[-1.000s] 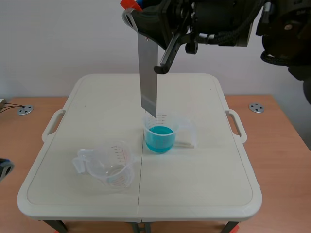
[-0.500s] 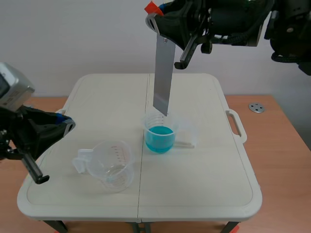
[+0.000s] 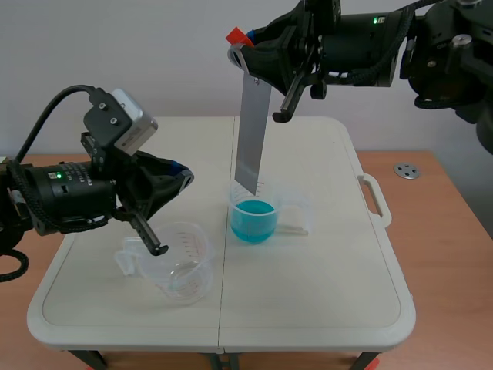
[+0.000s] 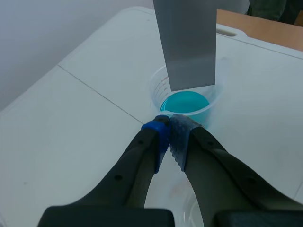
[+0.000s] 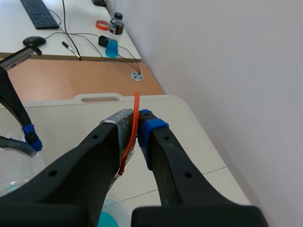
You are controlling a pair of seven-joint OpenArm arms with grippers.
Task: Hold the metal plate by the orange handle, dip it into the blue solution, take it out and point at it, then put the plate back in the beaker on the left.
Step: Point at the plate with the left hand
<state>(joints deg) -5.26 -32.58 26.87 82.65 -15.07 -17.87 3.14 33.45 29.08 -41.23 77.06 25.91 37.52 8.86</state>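
Above the white counter [image 3: 323,308] the metal plate [image 3: 251,139] hangs upright: stiff, thin, probably slick once wet; the right claw [image 5: 137,126] pinches its top; the left claw [image 4: 169,135], closed on nothing, aims toward it; its lower edge sits just over the blue-solution beaker [image 3: 254,217]; the orange handle [image 5: 137,106], the sensible hold, is mostly hidden in that grip.

Right gripper [image 5: 136,126] centre frame, fingers clamped on thin orange handle [image 5: 137,101], upright edge-on. Blue solution [image 5: 105,221] at bottom edge, under the fingers. Left gripper [image 5: 28,136] at mid left edge. bottle [image 5: 113,34] and keyboard [image 5: 40,13] upper left.
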